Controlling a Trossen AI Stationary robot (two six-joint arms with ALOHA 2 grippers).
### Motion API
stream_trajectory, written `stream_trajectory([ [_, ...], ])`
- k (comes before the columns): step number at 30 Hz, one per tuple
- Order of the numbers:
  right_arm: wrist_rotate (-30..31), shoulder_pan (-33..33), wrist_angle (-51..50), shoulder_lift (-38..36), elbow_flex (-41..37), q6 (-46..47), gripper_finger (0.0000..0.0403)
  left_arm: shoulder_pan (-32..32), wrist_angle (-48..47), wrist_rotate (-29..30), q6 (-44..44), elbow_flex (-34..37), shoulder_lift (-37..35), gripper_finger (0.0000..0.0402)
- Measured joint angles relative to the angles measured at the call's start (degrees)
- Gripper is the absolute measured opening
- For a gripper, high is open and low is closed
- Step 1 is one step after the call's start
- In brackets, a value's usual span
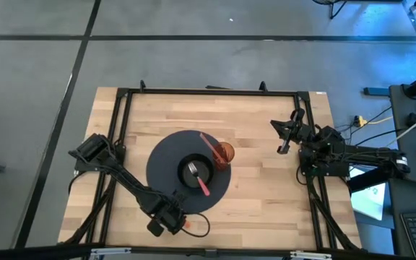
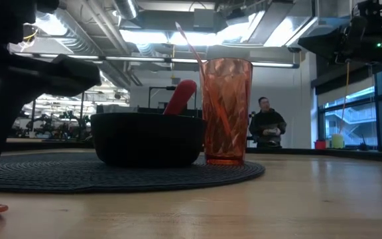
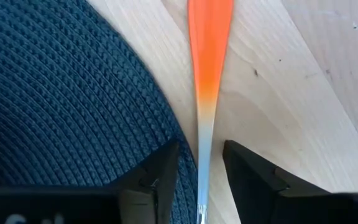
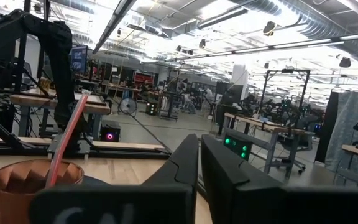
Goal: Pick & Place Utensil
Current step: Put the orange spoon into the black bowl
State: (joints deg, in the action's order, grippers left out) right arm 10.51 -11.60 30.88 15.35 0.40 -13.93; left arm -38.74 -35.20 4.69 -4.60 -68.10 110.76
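From above, your left gripper sits at the near tabletop edge over the orange utensil. Left wrist view: its handle runs lengthwise between released jaws. Right gripper waits, clenched.

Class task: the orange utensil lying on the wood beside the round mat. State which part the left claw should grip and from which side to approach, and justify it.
Grip the orange utensil at its narrow neck, coming straight down from above. It lies flat on the table, close to the mat edge; the left claw already straddles this thin section, fingers open either side.
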Motion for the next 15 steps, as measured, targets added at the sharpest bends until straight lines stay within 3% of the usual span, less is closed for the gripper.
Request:
stream_trajectory([
  [5, 0.0, 0.0, 0.0, 0.0, 0.0, 0.0, 0.0021, 0.0, 0.1, -0.9, -0.6, 0.1, 0.0, 0.0109],
  [15, 0.0, 0.0, 0.0, 0.0, 0.0, 0.0, 0.0021, -0.1, 0.2, -2.1, -1.3, 0.1, 0.2, 0.0015],
])
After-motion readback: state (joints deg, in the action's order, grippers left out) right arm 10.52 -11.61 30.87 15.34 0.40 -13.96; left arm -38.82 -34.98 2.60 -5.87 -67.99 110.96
